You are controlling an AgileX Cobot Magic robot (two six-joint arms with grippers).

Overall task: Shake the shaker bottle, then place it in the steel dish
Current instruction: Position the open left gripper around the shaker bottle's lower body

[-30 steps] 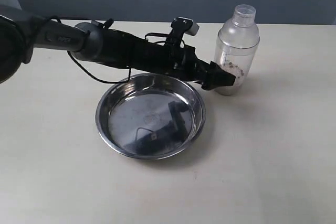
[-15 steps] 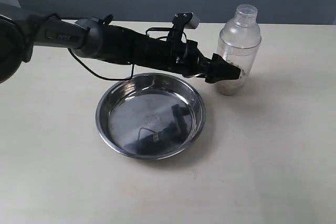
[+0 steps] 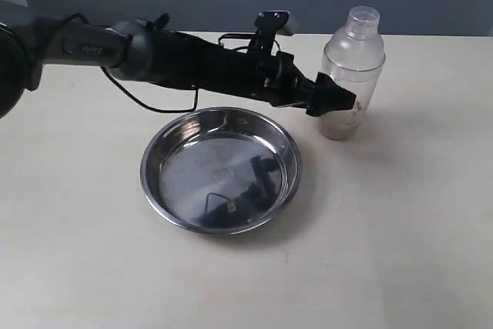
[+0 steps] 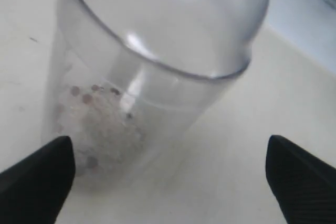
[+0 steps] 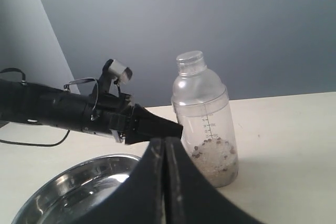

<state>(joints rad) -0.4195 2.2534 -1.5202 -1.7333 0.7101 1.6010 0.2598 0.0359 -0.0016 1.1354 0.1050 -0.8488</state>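
Observation:
The shaker bottle (image 3: 353,67) stands upright on the table, clear, with whitish grains and dark specks at its bottom. My left gripper (image 3: 337,102) reaches across to the bottle's lower left side and is open. In the left wrist view the shaker bottle (image 4: 152,61) fills the frame just ahead of the left gripper (image 4: 169,182), nearer to one of the black fingertips (image 4: 37,179); nothing is held. The steel dish (image 3: 166,152) lies to the bottle's front left. My right gripper (image 5: 164,146) is shut and holds nothing, some way back from the shaker bottle (image 5: 207,124).
The left arm (image 3: 185,67) stretches over the table behind the dish's far rim, with a cable looping beneath it. The steel dish (image 5: 47,195) shows its rim in the right wrist view. A grey wall lies behind the table.
The left gripper has risen a little and moved closer against the bottle's side. The bottle has shifted slightly to the right and the dish has not moved.

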